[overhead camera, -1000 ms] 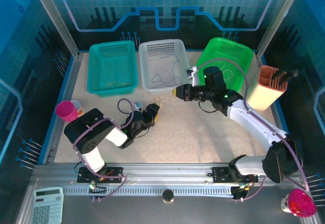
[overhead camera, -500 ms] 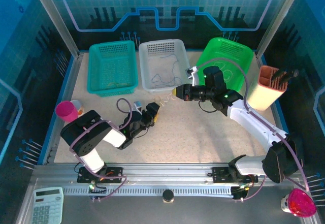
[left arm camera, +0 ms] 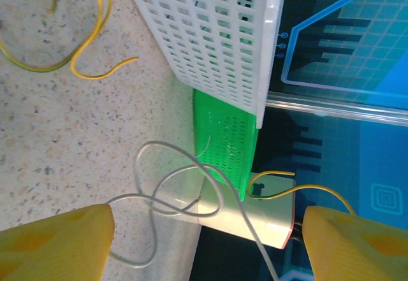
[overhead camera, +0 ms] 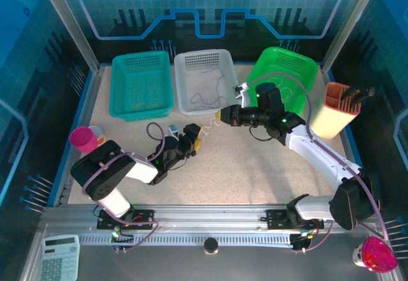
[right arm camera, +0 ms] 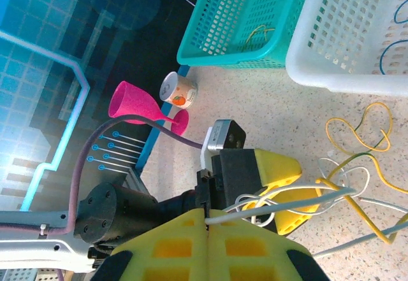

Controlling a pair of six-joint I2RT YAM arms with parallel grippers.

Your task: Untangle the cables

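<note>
**Item: cable tangle, mid-separation**

1. Left claw: low over the desk, nearest the arm bases. Fingers wide apart, clamped on nothing. A loop of whitish cable hangs in the air between them.
2. Cables: a small loose knot on open desk between the two claws, just before the white basket.
   - Whitish cable: thin and limp, in overlapping curls.
   - Yellow cable: lies just beside it in open bends. The right wrist view shows it crossing the whitish strands.
3. Right claw: just beyond the knot. Fingers together, pinching one whitish strand that runs taut toward the tangle.
4. Far row:
   - Teal basket.
   - White basket, with a dark wire inside.
   - Green basket.

**Step in hand (judged):** one strand is held and the second grip is not yet taken.

**Next move calls for:** the left claw to close on a single loop, not two. The claws then draw apart gently so the crossings slip free instead of tightening.
</note>
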